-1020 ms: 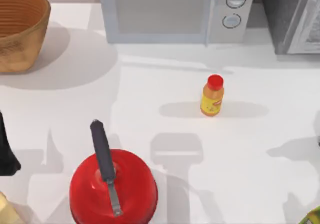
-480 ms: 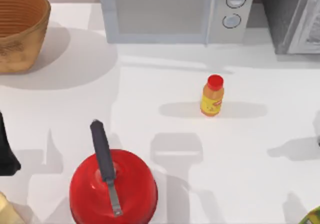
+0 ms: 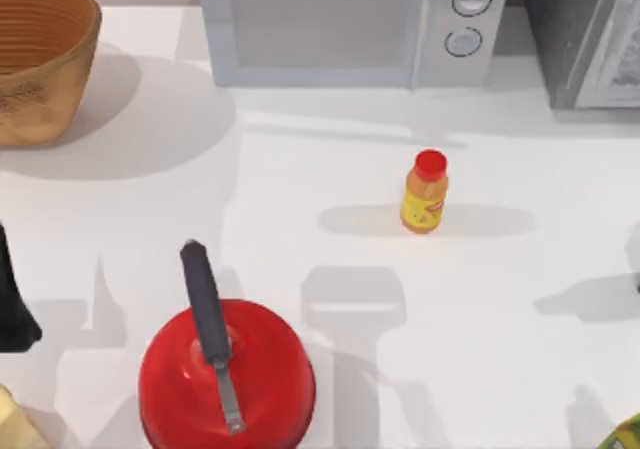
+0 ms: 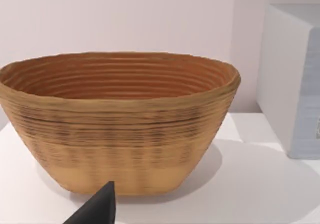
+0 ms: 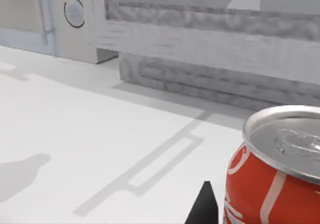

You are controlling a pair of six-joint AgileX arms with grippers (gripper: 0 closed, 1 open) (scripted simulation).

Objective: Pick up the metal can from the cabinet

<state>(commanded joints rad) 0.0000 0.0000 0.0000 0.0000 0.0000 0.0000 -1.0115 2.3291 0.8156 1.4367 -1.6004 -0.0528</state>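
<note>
Sitting upright on the white table, red metal can with its silver lid, close before the right gripper and near the grey cabinet — fingers showing as a dark tip, released or clenched impossible to tell. Hanging at nine o'clock of the top view, left arm, its gripper facing the woven basket, grip state likewise impossible to tell. Standing near centre, towards two o'clock, orange bottle; resting at seven o'clock, red pot; sitting at twelve, microwave.

A rendered kitchen: a white worktop carries a grey microwave oven, a woven wicker basket and a red lidded pan.
</note>
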